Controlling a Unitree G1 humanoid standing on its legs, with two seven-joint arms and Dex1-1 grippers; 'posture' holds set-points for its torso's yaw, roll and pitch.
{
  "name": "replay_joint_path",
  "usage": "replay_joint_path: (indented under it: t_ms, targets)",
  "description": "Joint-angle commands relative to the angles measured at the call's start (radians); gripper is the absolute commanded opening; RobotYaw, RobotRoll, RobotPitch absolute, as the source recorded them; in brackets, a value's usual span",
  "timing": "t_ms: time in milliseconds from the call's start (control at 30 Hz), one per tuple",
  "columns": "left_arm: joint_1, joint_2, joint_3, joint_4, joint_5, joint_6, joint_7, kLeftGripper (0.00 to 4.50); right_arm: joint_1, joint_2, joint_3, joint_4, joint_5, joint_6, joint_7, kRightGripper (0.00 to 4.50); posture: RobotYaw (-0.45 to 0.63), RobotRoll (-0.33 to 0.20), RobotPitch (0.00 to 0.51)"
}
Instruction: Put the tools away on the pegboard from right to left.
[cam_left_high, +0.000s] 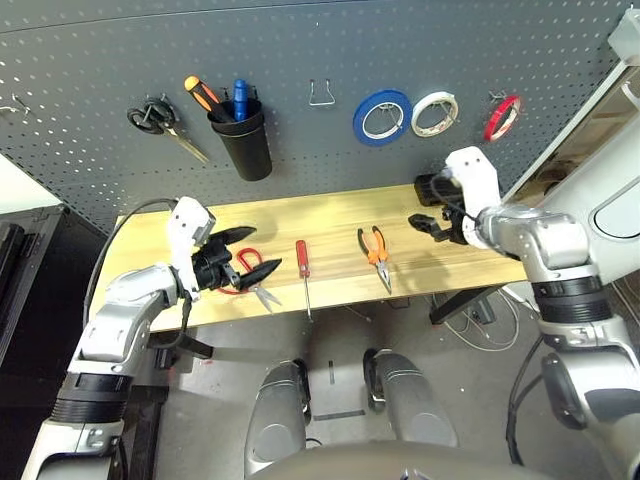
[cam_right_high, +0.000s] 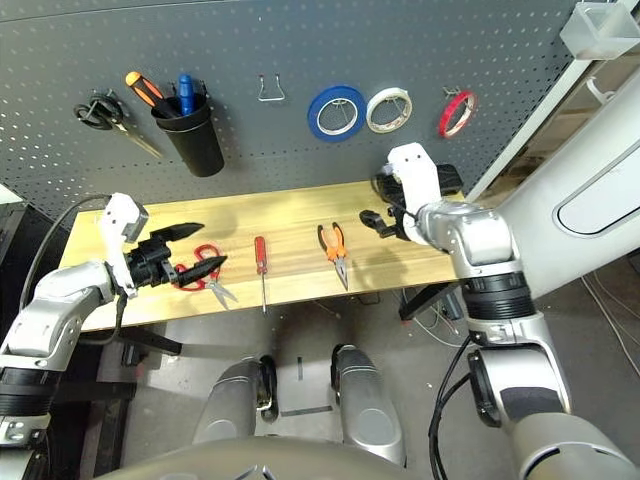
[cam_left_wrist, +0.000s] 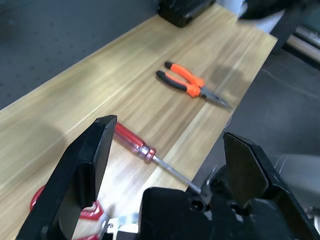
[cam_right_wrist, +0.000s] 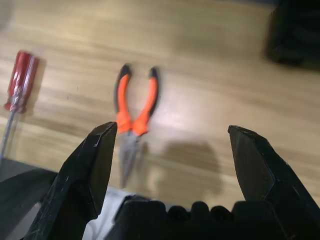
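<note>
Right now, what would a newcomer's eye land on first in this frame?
Three tools in a row on the wooden table: red scissors at the left, screwdriver, orange pliers. Open grippers flank them, the left gripper over the scissors, the right gripper beyond the pliers. Behind, a red tape ring hangs on the pegboard.

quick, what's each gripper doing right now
left gripper: open, holding nothing, above the red-handled scissors.
right gripper: open, holding nothing.

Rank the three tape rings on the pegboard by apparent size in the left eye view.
1. Blue tape, largest.
2. White tape.
3. Red tape, about as tall as the white one but narrower; it seems turned partly edge-on, so its rank is unsure.
</note>
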Motion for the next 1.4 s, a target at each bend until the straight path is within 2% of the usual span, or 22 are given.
replay_joint_path:
  t_ms: [33,200,500,933,1333,1400]
  targets:
    - [-0.002,0.002,-0.006,0.002,-0.002,0.01,-0.008,4.5,0.003,0.047,0.006,0.064,-0.039,0.044,-0.089,4.46,-0.06,0.0,0.219]
    - [0.002,0.036,-0.062,-0.008,0.041,0.036,-0.03,4.5,-0.017,0.124,0.037,0.163,-0.076,0.011,-0.159,4.46,-0.06,0.0,0.229]
    - [0.015,0.078,-0.076,-0.07,0.014,0.141,-0.073,4.5,-0.121,0.238,0.002,0.445,-0.103,-0.11,-0.249,4.46,-0.04,0.0,0.232]
    - [0.064,0.105,-0.062,-0.158,0.014,0.196,-0.05,4.5,-0.275,0.274,-0.017,0.815,-0.116,-0.312,-0.243,4.46,-0.01,0.0,0.252]
    - [0.116,0.098,-0.02,-0.237,-0.008,0.242,-0.003,4.5,-0.333,0.294,-0.029,1.045,-0.142,-0.451,-0.237,4.46,0.04,0.0,0.251]
    - [0.118,0.1,-0.017,-0.242,-0.007,0.243,0.002,4.5,-0.342,0.297,-0.034,1.074,-0.143,-0.477,-0.239,4.07,0.05,0.0,0.247]
